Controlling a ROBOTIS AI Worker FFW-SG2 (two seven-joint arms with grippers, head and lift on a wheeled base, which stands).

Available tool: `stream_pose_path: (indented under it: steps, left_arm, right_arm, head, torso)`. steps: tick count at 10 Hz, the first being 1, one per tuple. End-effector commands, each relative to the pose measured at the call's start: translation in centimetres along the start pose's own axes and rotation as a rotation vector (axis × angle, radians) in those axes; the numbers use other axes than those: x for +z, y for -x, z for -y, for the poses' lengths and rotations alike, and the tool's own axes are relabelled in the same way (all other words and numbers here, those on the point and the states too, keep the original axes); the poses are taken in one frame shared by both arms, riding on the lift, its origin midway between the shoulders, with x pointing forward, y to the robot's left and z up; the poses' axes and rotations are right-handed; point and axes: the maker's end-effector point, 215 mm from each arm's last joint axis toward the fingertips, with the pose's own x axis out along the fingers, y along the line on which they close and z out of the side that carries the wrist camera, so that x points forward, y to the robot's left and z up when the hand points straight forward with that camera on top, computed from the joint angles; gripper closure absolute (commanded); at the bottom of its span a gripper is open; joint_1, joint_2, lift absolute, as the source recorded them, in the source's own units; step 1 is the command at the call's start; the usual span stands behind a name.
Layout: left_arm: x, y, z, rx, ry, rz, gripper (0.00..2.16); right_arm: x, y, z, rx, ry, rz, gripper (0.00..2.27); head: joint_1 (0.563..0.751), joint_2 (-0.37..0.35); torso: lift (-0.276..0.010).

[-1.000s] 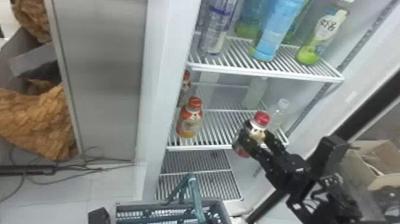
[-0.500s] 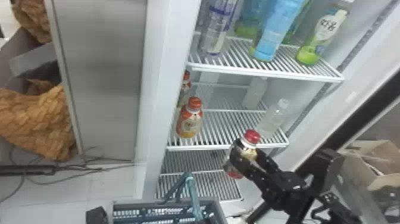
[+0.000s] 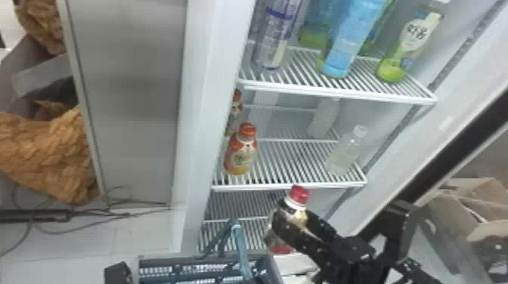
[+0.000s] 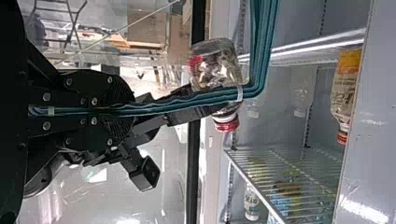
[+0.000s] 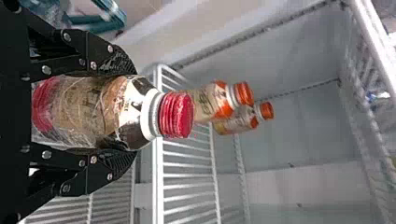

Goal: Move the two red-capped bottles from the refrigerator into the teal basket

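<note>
The red-capped bottle [image 5: 86,109] is pinched by the right gripper [image 5: 126,112], one finger pressed to each side of its body, with the red cap left free beyond the fingertips. In the head view it is held slightly tilted, cap up, clear of the shelf [image 3: 291,185], above and to the right of the teal basket [image 3: 162,260], near its far right corner. The basket's handle [image 4: 196,100] is clamped between the fingers of the left gripper [image 4: 114,111].

Farther off, beyond and above the basket, two orange-capped bottles [image 3: 242,155] are kept on the shelf, one behind the other; to the right of these, also beyond the basket, a clear bottle [image 3: 344,155] is seen on the same shelf.

As for progress, one red-capped bottle has been taken off the shelves but not yet put in the basket. Whether the second has already been placed inside cannot be told, as too little of the basket's inside is shown; no other cap of the same red is made out on the shelves. What is called for next, it is judged, is that the held bottle be brought left over the basket, lowered inside its rim and released.
</note>
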Motion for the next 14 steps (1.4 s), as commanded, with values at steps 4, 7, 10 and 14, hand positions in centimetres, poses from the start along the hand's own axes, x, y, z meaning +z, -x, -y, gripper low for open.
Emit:
stream_pose_path:
  steps: [4,7,10,14]
  left_arm:
    - [0.3,0.2,-0.3,0.013,-0.013,0.001,1.10]
    - [0.4,0.3,-0.3,0.014,-0.014,0.003,1.10]
    - [0.4,0.3,-0.4,0.017,-0.016,0.002,1.10]
    - [0.4,0.3,-0.4,0.018,-0.017,0.002,1.10]
  right_arm:
    - [-4.7,-0.2,-3.7,0.099,-0.082,-0.154,0.76]
    - [-6.7,0.4,-4.6,0.119,-0.112,-0.237,0.76]
    - [-8.5,1.3,-5.6,0.134,-0.133,-0.314,0.76]
    - [-10.4,1.0,-6.7,0.176,-0.197,-0.353,0.41]
  head:
    - [0.695,-0.350]
    - [0.695,-0.350]
    - [0.695,-0.350]
    - [0.695,-0.350]
  torso:
    - [-0.228]
    - [-0.228]
    - [-0.228]
    - [-0.228]
